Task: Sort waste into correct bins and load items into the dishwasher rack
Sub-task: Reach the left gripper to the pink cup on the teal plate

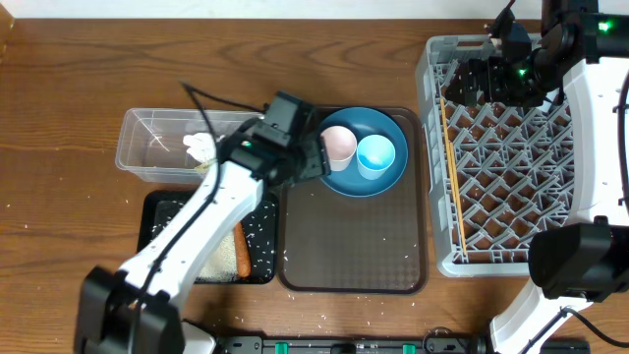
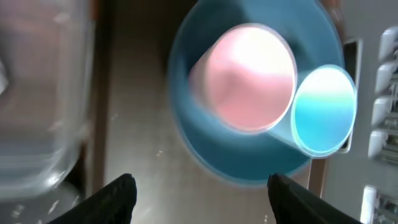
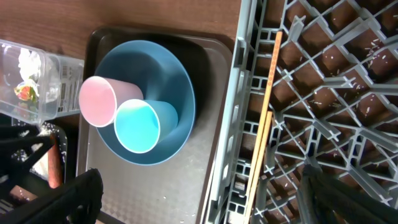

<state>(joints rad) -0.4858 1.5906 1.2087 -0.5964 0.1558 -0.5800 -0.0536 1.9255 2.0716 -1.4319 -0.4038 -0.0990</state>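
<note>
Black left end effector (image 2: 202,186) and right end effector (image 3: 200,200) both spread wide, empty

left gripper (image 2: 202,190) and right gripper (image 3: 205,196) both spread apart, gripping nothing

You are looking down on a brown wooden table (image 1: 79,69) that fills the overhead view. Its grain runs left to right in long streaks, some darker and some lighter, and the finish has only a slight sheen. The light falls evenly from above, so the shadows on the wood are soft and short. Along the near edge you see a black rail (image 1: 324,345). In the right wrist view the same wood shows at the top left.
</note>
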